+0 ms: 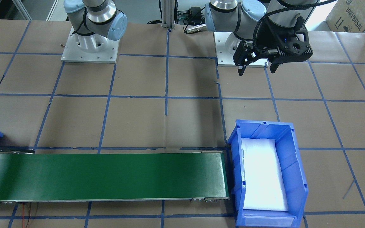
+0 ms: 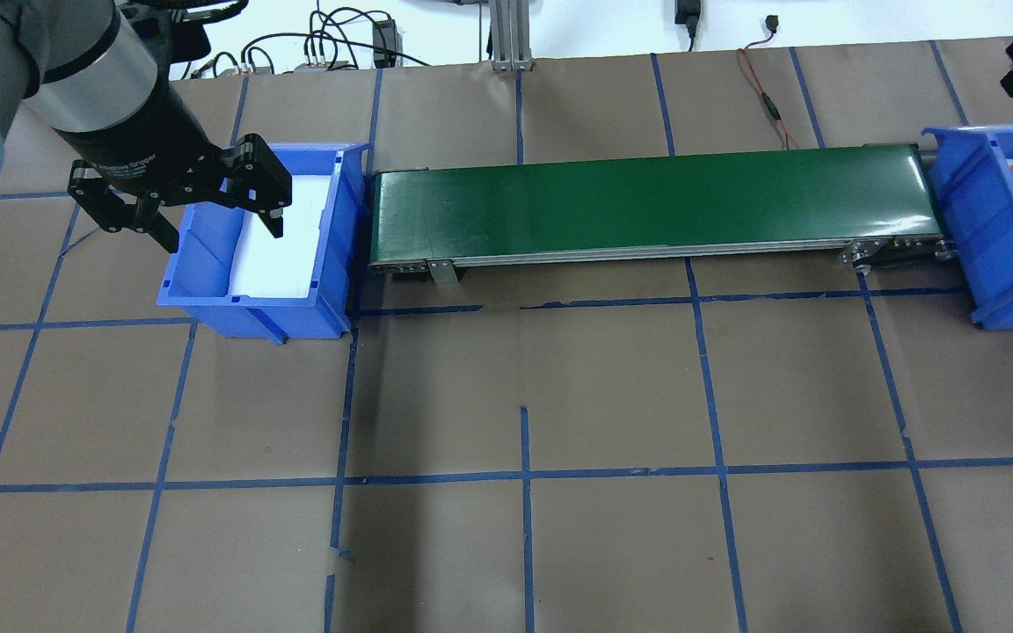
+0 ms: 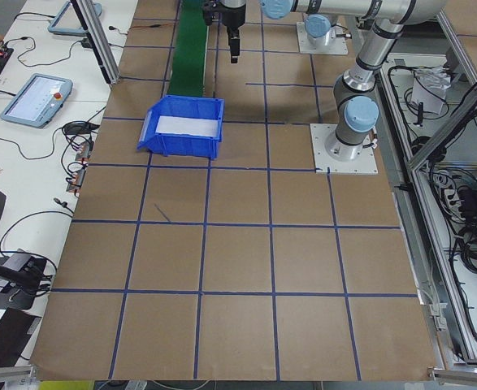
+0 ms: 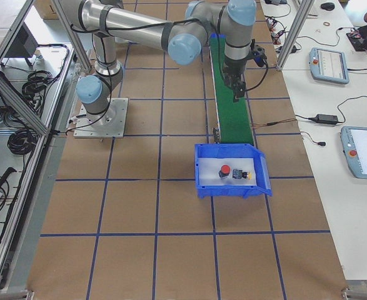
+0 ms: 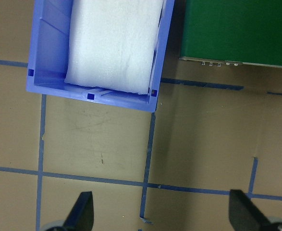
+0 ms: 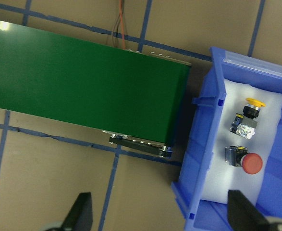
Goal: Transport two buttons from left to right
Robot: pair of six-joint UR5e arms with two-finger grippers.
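Observation:
Both buttons lie on white foam in the right blue bin [image 6: 203, 144]: a red-capped button [image 6: 249, 162] and a yellow-capped button [image 6: 252, 107], apart from each other. The exterior right view shows the red button [image 4: 224, 171] and the yellow button [image 4: 249, 175] side by side. My right gripper [image 6: 161, 214] hangs open and empty, high over the conveyor's right end and short of that bin. My left gripper [image 2: 222, 236] is open and empty above the table on the robot's side of the left blue bin [image 2: 260, 308], which holds only white foam.
A green conveyor belt [image 2: 647, 202] runs between the two bins. Brown paper with a blue tape grid covers the table [image 2: 524, 396]. Both arm bases [image 1: 89, 47] stand on the robot's side. Cables [image 2: 761, 88] lie beyond the belt.

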